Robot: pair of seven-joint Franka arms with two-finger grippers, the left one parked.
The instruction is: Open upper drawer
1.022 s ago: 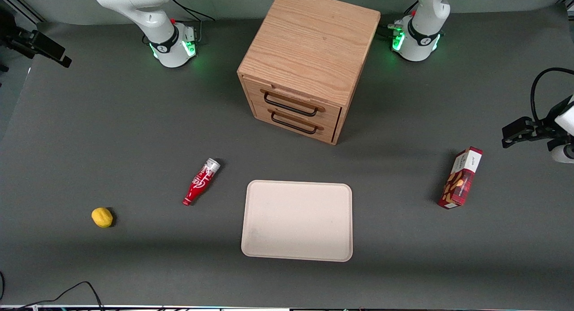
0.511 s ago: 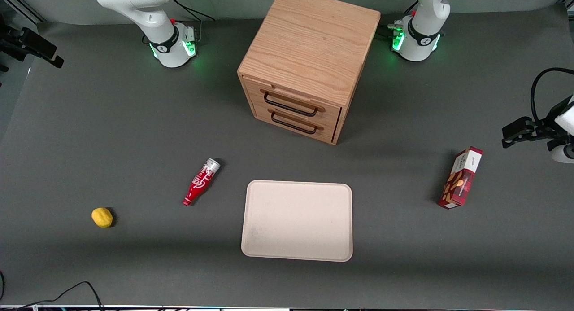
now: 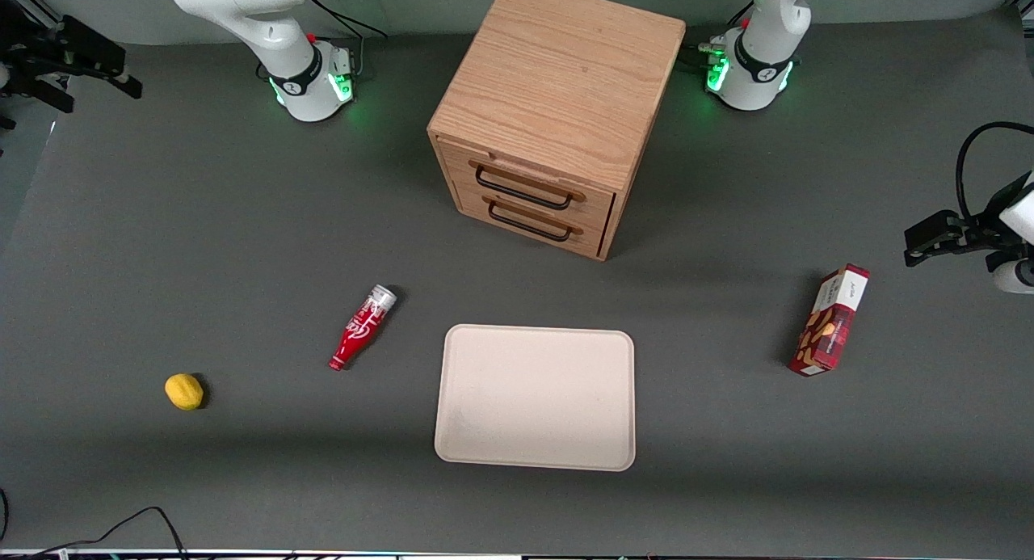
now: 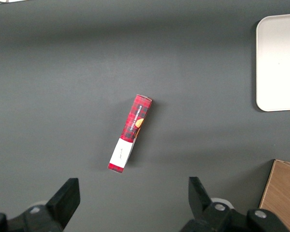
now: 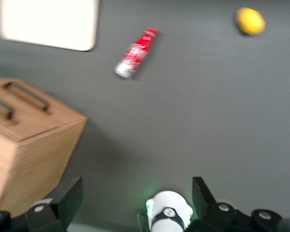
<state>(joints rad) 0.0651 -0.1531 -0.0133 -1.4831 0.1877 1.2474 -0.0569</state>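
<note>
The wooden cabinet (image 3: 557,83) stands at the back middle of the table. Its upper drawer (image 3: 527,178) is shut, with a thin black wire handle (image 3: 521,191) just above the lower drawer's handle (image 3: 529,225). My right gripper (image 3: 89,59) hangs high over the table's edge at the working arm's end, far from the cabinet. In the right wrist view the gripper (image 5: 136,187) is open and empty, its fingers (image 5: 70,195) wide apart, and the cabinet (image 5: 34,135) shows with both handles.
A cream tray (image 3: 535,397) lies nearer the camera than the cabinet. A red bottle (image 3: 361,326) lies beside the tray, and a lemon (image 3: 184,391) lies toward the working arm's end. A red snack box (image 3: 830,319) lies toward the parked arm's end.
My right gripper has shifted and turned at the table's edge, ending a little farther from the camera. The cabinet and both drawers have not moved.
</note>
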